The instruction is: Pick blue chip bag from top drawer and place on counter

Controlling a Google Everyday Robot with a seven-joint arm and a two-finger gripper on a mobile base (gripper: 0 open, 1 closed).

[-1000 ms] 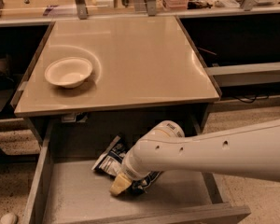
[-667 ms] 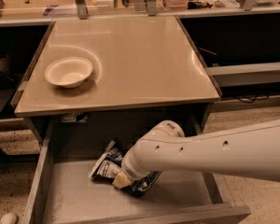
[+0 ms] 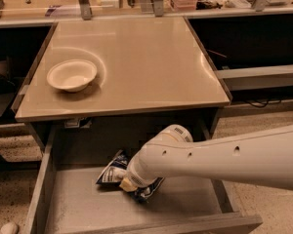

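The blue chip bag (image 3: 110,173) lies crumpled in the open top drawer (image 3: 83,208), near the middle of its floor, with its white panel facing left. My gripper (image 3: 128,183) reaches down into the drawer from the right on a thick white arm and is shut on the bag's middle; the bag's right half is hidden under my wrist. The bag rests on the drawer floor. The beige counter (image 3: 151,57) lies above and behind the drawer.
A white round bowl (image 3: 72,75) stands on the counter's left side. A wooden bench with metal posts (image 3: 83,1) and clutter runs along the back. Thick grey drawer walls (image 3: 39,194) flank the bag. Dark open shelves sit on both sides.
The bag is roughly where it was, and my gripper has closed on it. The bowl has not moved.
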